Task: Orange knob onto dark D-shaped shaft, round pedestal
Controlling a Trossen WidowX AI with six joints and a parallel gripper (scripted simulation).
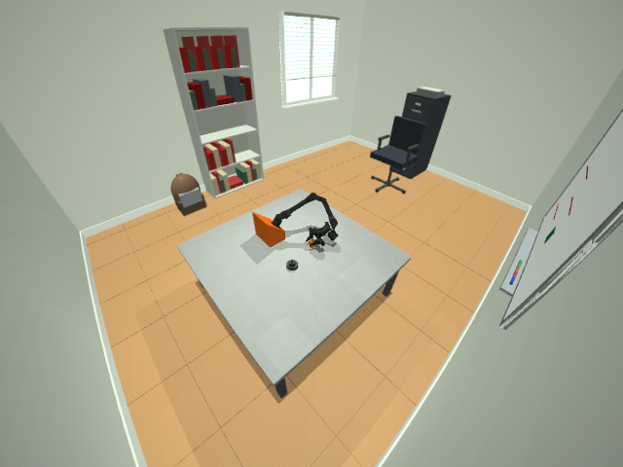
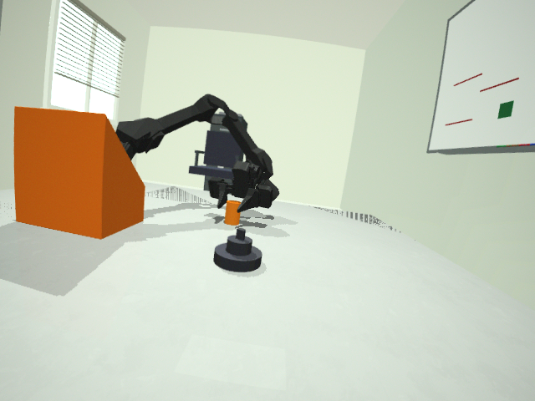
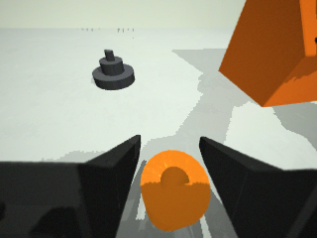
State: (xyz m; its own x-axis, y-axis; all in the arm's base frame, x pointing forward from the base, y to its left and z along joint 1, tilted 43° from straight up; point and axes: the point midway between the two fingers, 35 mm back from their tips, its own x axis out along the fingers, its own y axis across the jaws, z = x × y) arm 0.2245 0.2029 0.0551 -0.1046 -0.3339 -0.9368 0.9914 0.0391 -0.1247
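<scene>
The orange knob (image 1: pixel 311 241) (image 2: pixel 232 216) (image 3: pixel 173 208) stands upright on the table, its top face with the hole up in the wrist view; I cannot tell for sure which way the hole's flat side faces. My gripper (image 2: pixel 229 209) (image 3: pixel 169 140) is open and tilted, its fingers on either side of the knob with gaps in the wrist view. The round dark pedestal (image 1: pixel 291 267) (image 2: pixel 237 262) (image 3: pixel 113 82) stands apart from the knob, at upper left in the wrist view. Its shaft (image 2: pixel 240 234) (image 3: pixel 109 56) is bare and points up; its flat side cannot be made out.
A large orange wedge-shaped block (image 1: pixel 268 232) (image 2: pixel 60 172) (image 3: pixel 267 55) stands at the arm's base, at upper right in the wrist view. The grey table (image 1: pixel 302 311) carries the arm, block, knob and pedestal. An office chair (image 1: pixel 397 151) stands on the floor beyond the table.
</scene>
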